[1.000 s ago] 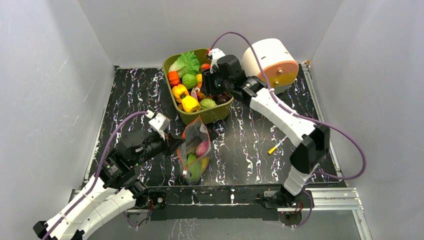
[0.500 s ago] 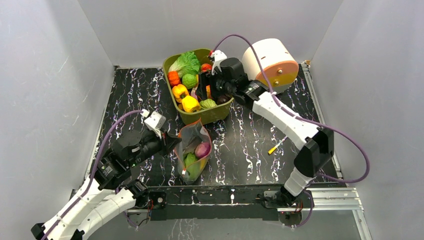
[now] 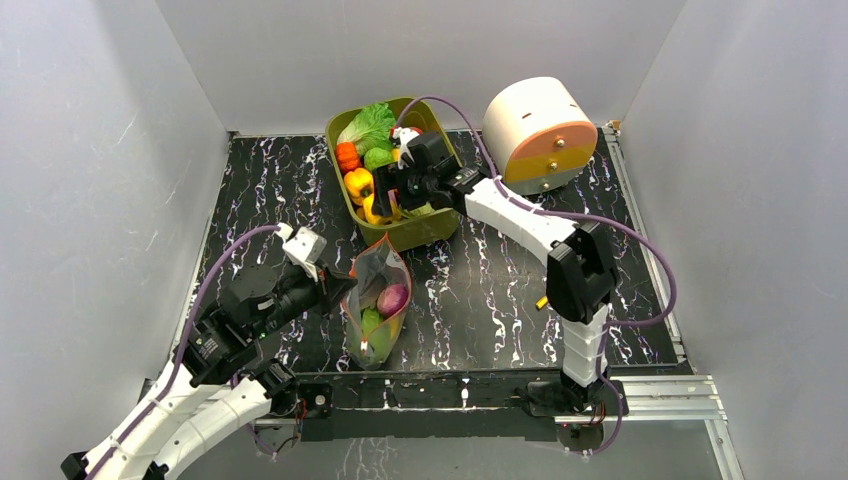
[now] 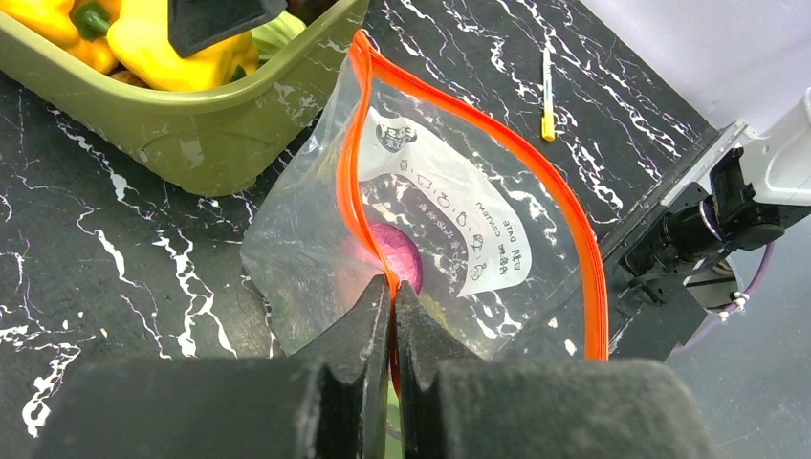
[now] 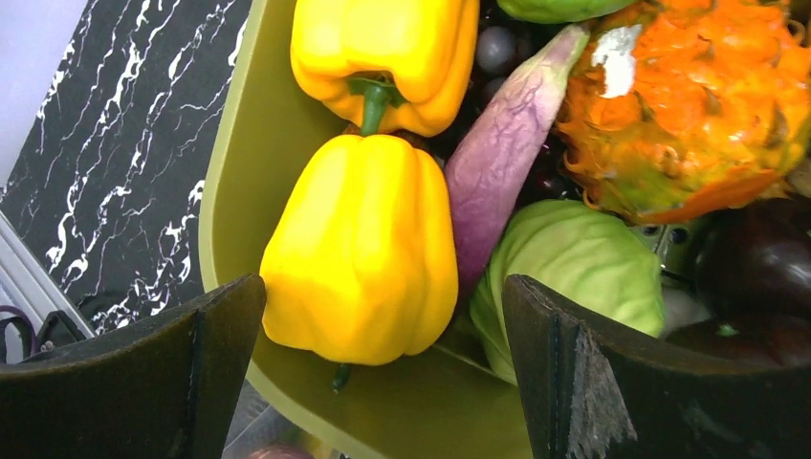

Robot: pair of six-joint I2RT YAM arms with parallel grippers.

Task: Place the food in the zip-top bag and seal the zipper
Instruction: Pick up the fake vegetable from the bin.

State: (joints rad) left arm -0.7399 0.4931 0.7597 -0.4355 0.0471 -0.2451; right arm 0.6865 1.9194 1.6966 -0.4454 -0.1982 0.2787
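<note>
Standing just in front of the tub, the bag holds a purple onion, its mouth gaping upward. The left gripper pinches its zipper. The right gripper is spread over a yellow pepper in the tub.

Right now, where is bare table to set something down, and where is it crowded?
Bare table lies left of the tub, and between the zip-top bag and the right arm. Crowded: the tub-to-bag gap, where the left gripper pinches the bag; the right gripper is in the tub.
</note>
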